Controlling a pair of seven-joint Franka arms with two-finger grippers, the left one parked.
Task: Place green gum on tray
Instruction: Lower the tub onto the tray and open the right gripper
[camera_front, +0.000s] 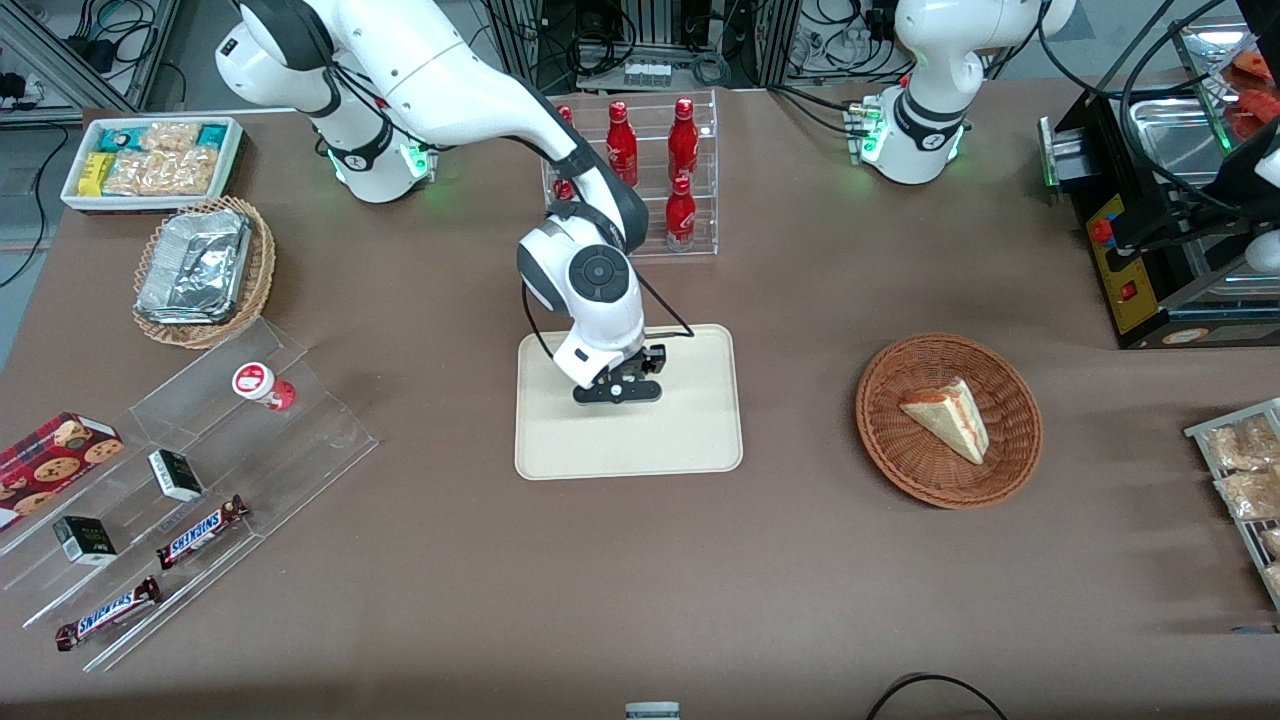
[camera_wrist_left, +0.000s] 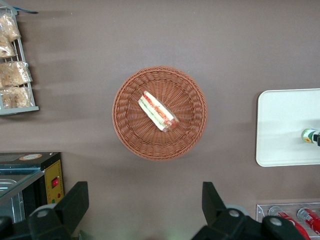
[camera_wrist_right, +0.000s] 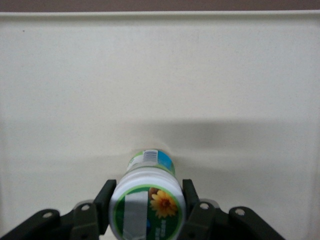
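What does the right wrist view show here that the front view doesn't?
Only the right wrist view shows the green gum: lid with a flower print, label, base on or just above the tray, fingers at its sides. Only the front view shows the wider table: the wicker basket with a sandwich, and the red-lidded bottle on the clear stepped display. Both show the gripper over the tray.

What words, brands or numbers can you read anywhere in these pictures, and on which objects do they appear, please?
"SNICKERS": on the chocolate bar on the clear stepped display.
"SNICKERS": on the second bar, nearer the front camera.
Unreadable: the green gum lid's print beside its flower picture; the gripper is shut on the bottle, over the tray.
Unreadable: the red bottles' labels, cookie box, small dark boxes.
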